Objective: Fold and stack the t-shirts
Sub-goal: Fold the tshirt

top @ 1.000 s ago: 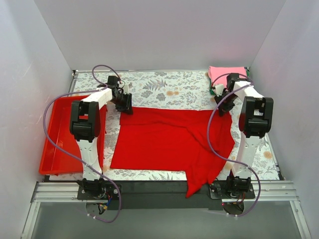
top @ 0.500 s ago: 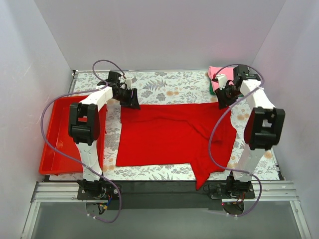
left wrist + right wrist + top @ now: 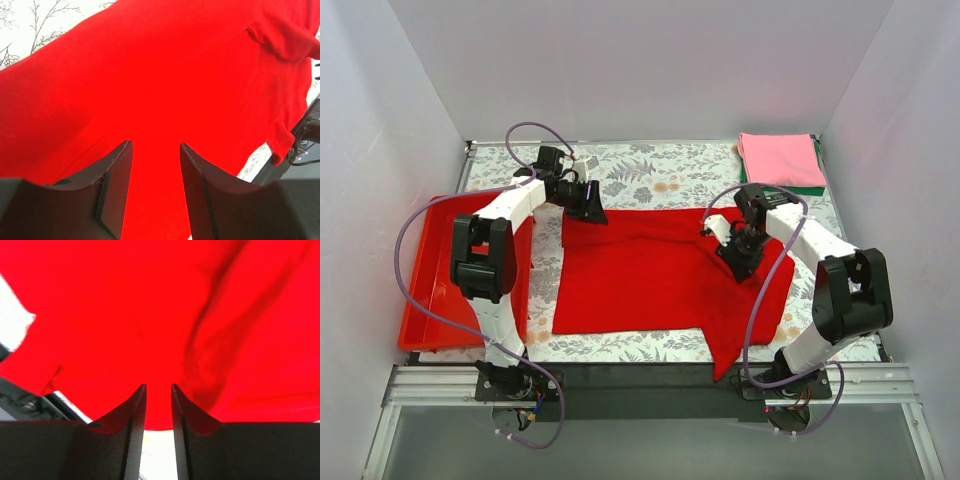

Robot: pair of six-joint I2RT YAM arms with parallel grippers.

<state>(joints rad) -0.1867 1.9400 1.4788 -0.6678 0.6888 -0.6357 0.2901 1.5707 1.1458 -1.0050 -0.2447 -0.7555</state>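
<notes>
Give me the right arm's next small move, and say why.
Probably lower the right gripper and pinch the rumpled right side of the red t-shirt. Its jaws stand slightly apart and empty over a creased ridge there, while the rest of the cloth lies fairly flat.

The dark green t-shirt, at the one o'clock corner of the table, lies almost wholly under the pink t-shirt. Only a thin strip shows along the pink one's near edge, so how it is folded cannot be told. The left arm covers the three o'clock side of the red tray. The right gripper and its wrist hide part of the red t-shirt towards three o'clock. From above, its tips and those of the left gripper are too small and dark to read. In both wrist views the red t-shirt runs off the picture's edges, and each gripper's body is cut off at six o'clock. Whether the right gripper touches the cloth cannot be told.
</notes>
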